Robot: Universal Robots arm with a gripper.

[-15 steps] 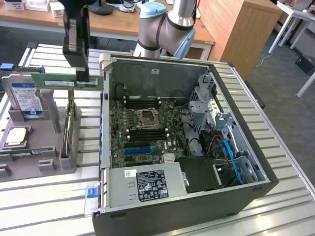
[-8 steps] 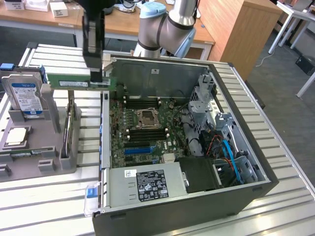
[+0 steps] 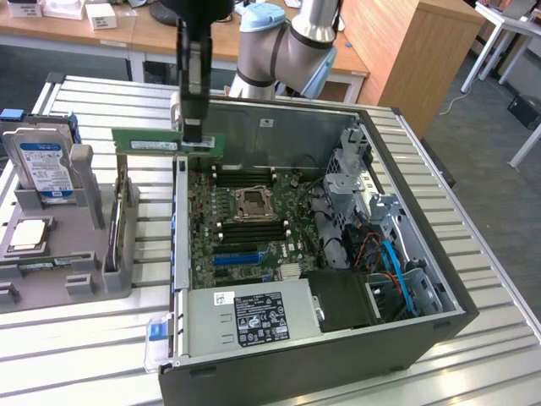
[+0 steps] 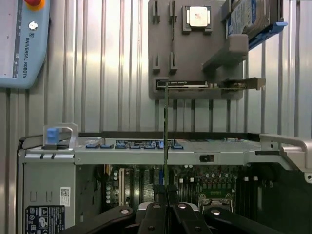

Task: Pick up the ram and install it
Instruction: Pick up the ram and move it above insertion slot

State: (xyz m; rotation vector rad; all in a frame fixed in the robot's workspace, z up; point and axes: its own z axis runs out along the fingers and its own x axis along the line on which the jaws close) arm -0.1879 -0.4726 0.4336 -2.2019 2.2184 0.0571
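Ram: the green stick (image 3: 144,141) hangs in the air over the open computer case (image 3: 439,326), above the case wall on the exterior view's left and near the far corner. It stands on edge with its long side level. One end juts out past that wall and the other reaches in over the case's inside. It is clear of everything below it.

Gripper: the black gripper (image 3: 193,134) comes straight down and pinches the ram by its upper edge, a little toward the end over the case. In the wrist view the fingers press on both faces of the thin board.

Arm: the grey and blue robot arm (image 3: 287,42) rises behind the case's far wall.

Motherboard: it (image 3: 292,222) lies flat on the case floor, below the ram and further inside.

Memory slots: long black slots (image 3: 245,178) run in groups on either side of the CPU socket (image 3: 254,203).

Blue slot: a shorter blue expansion slot (image 3: 237,258) sits nearer the case's front than the socket.

Power supply: a grey box (image 3: 254,315) with a label fills the case's near corner.

Fixture: a grey holder (image 3: 84,271) stands just outside the case wall on the exterior view's left and carries a hard drive (image 3: 42,165) upright.

Worktop: the ribbed metal worktop (image 3: 84,355) carries the case and the fixture.
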